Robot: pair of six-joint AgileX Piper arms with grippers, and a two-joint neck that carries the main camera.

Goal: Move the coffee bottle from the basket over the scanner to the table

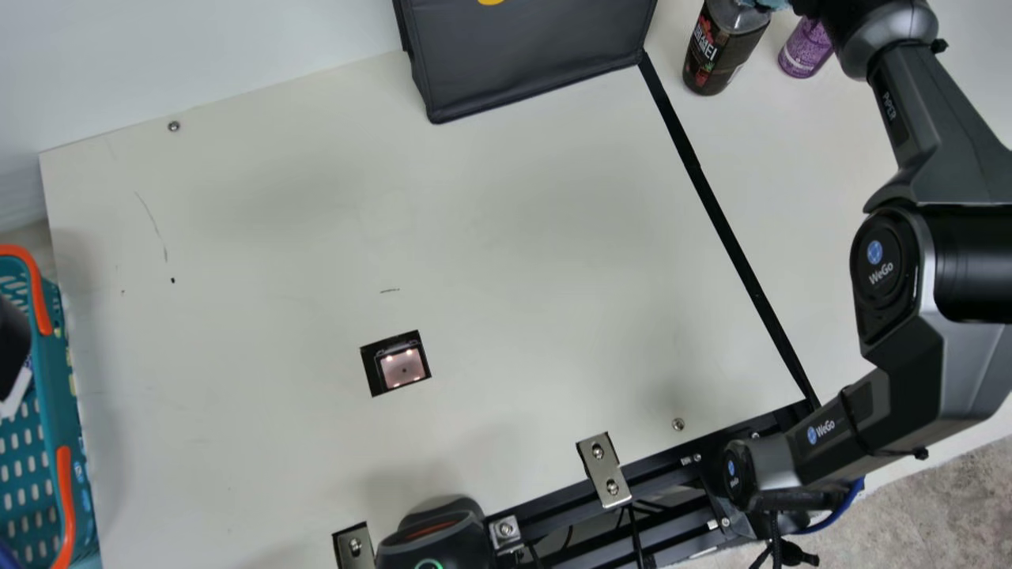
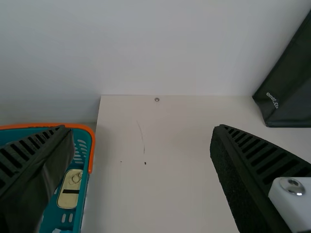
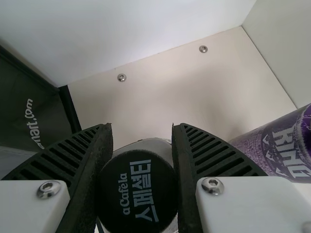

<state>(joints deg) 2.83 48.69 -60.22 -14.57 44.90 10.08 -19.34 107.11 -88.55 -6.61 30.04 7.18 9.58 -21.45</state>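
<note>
surface: cream table (image 1: 506, 237), matte, with small dark marks and a few screws; a black strip (image 1: 727, 229) crossed it, and a square scanner window (image 1: 403, 368), lit pinkish, was set into it. a black device with a green ring (image 1: 431, 545) and metal brackets (image 1: 605, 470) were at the edge. room: pale wall (image 1: 198, 47) behind, mottled stone-like floor (image 1: 941, 490) at lower right of main view. coffee bottle (image 1: 721, 51): transparent, dark label with white and red print, black cap with white lettering; upright on the table beyond the strip, near a purple can (image 1: 805, 49). right gripper (image 1: 818, 9) held the bottle at its top, ribbed fingers pressed to opposite sides. left gripper (image 1: 11, 344) was wide, partly over the basket's side of the table in main view. containers: teal basket (image 1: 67, 427), orange handles, a gold tin with a ring pull (image 2: 70, 189) inside; dark bag (image 1: 530, 55) at the far edge.
</note>
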